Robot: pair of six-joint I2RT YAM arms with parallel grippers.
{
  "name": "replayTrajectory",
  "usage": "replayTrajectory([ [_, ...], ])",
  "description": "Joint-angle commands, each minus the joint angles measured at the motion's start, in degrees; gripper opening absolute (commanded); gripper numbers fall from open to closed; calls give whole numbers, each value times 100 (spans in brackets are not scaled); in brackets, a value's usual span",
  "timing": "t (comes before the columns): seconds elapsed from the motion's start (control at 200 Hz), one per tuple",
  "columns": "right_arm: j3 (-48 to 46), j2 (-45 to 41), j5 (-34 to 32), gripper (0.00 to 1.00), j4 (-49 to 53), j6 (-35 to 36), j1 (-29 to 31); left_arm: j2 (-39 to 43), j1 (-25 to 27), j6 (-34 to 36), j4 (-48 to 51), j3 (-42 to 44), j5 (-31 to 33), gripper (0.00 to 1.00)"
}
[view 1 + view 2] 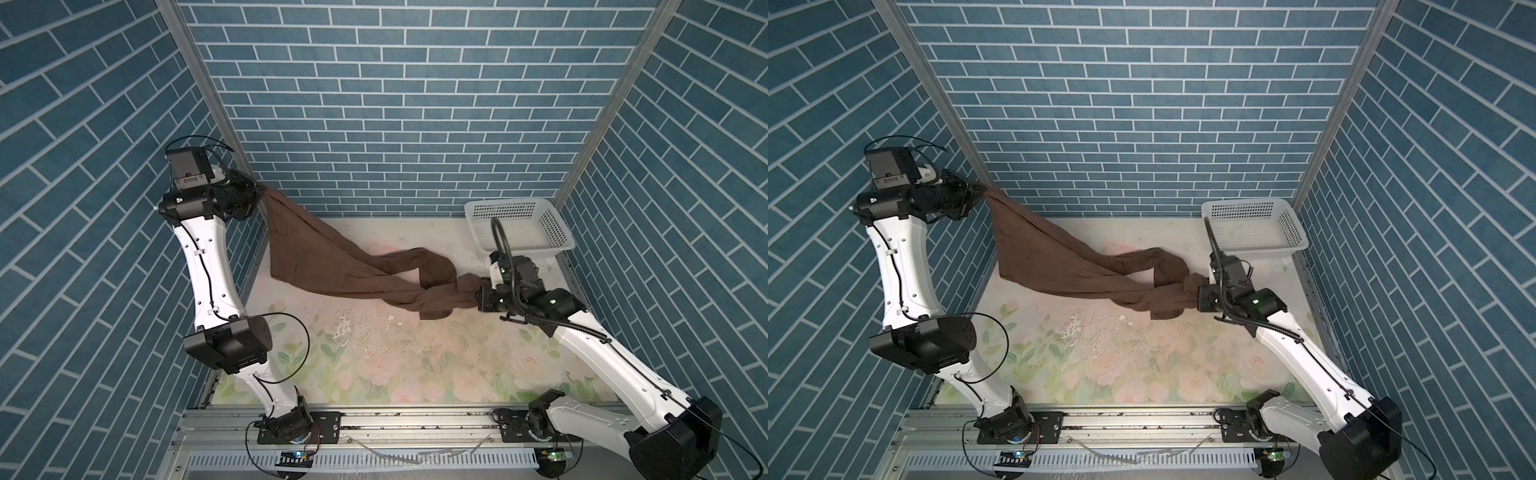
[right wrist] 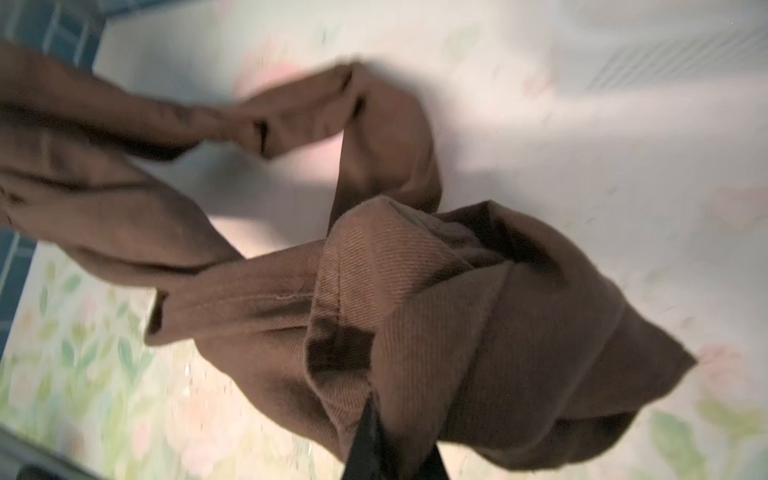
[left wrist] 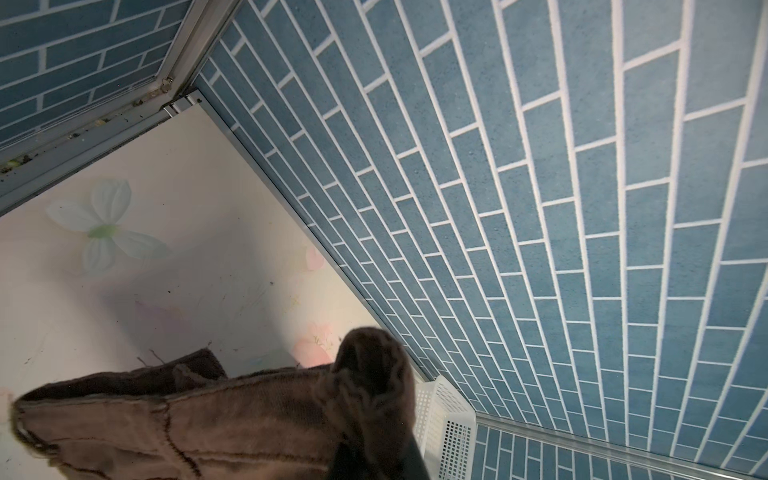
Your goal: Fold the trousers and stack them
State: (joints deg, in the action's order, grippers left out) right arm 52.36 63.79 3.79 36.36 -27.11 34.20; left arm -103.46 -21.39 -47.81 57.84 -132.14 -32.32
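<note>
Left tool [image 1: 258, 190] is clenched on one end of the trousers [image 1: 307, 249], raised above the bench [image 1: 374, 353]. The legs trail twisted to the right tool [image 1: 478, 291], which grips them. Risk: the twist may lock into a crooked fold, or either pinch may slip.

Right pincer [image 1: 478, 292] tips buried in trousers [image 1: 324, 257]; right wrist view blurred

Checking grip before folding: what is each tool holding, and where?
Both hold the trousers: left tool at a corner of the wide end, right tool at the bunched leg ends.
</note>
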Motion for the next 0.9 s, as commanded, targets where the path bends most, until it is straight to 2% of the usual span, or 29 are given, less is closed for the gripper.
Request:
replayTrajectory([
  [0.0, -412, 199, 443, 21, -75, -246, 405, 116, -38, 70, -349, -390, 32, 2],
  [0.05, -420, 418, 381, 33, -46, -200, 627, 97, -41, 92, -299, -465, 3, 2],
  [0.07, -398, 509, 358, 43, -15, -155, 713, 79, -41, 115, -253, -513, -11, 2],
  [0.115, -321, 696, 297, 56, 62, -23, 820, 34, -47, 171, -113, -599, -12, 2],
  [0.135, -261, 758, 275, 65, 109, 55, 849, 22, -40, 201, -52, -639, -12, 2],
  [0.16, -191, 822, 240, 68, 158, 159, 856, 6, -45, 241, 24, -659, -3, 2],
  [0.19, -55, 871, 161, 70, 236, 314, 863, 1, -48, 287, 99, -669, 12, 2],
  [0.345, 836, 1138, -1286, 76, 464, 1143, 812, 61, -49, 421, 230, -489, -11, 2],
  [0.46, 1450, 1771, -1501, 74, 108, 1487, 552, 142, -49, 426, 186, -333, -114, 2],
  [0.54, 1872, 2365, -1104, 70, -73, 1552, 276, 186, -42, 507, 280, -317, -148, 2],
  [0.64, 2436, 2985, 48, 68, -268, 1486, -5, 270, -39, 678, 507, -265, -184, 2],
  [0.78, 3169, 3755, 872, 69, -586, 1526, 100, 529, -48, 924, 648, 132, -176, 2],
  [0.895, 3762, 4410, 1264, 70, -609, 1540, 332, 798, -43, 1006, 665, 352, 166, 2],
])
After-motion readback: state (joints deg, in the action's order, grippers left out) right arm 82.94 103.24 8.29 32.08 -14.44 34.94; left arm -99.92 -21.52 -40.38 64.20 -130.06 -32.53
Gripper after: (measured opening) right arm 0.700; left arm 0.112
